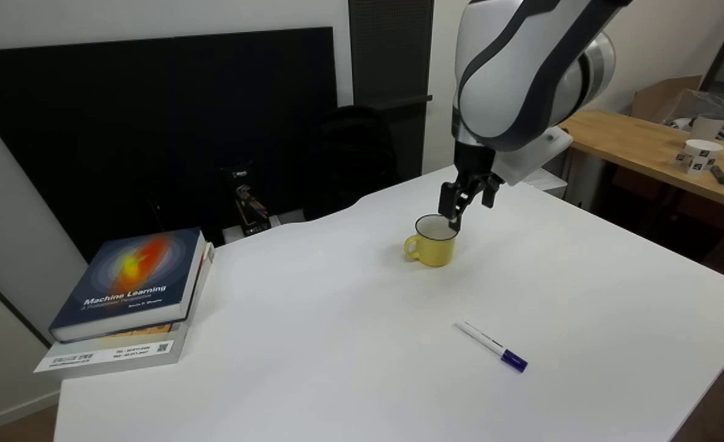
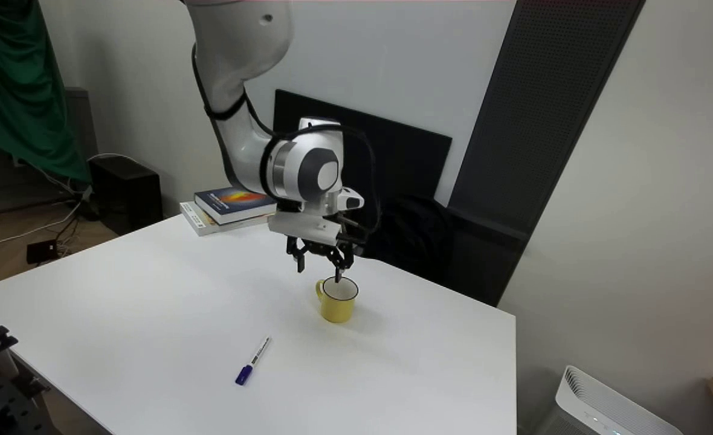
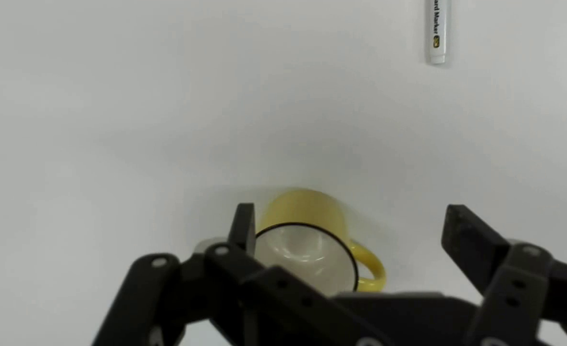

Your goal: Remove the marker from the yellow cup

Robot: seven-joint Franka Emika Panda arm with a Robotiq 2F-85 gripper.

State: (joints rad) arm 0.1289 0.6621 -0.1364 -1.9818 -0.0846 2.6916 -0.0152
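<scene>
The yellow cup [image 1: 434,250] stands upright on the white table; it also shows in an exterior view [image 2: 337,308] and in the wrist view [image 3: 307,206]. Its pale inside shows nothing in it. The marker [image 1: 489,345], white with a dark blue cap, lies on the table apart from the cup. It also shows in an exterior view [image 2: 252,362], and its white end is at the top of the wrist view [image 3: 438,33]. My gripper [image 3: 351,211] is open and empty above the cup, one finger close to the rim, the other beyond the handle; it shows in both exterior views [image 1: 472,212] [image 2: 319,272].
Two stacked books [image 1: 132,288] lie at a corner of the white table [image 1: 313,344]. A dark backpack [image 1: 353,159] and a black panel [image 1: 153,123] are behind the table's edge. A wooden table [image 1: 638,147] with cups is off to the side.
</scene>
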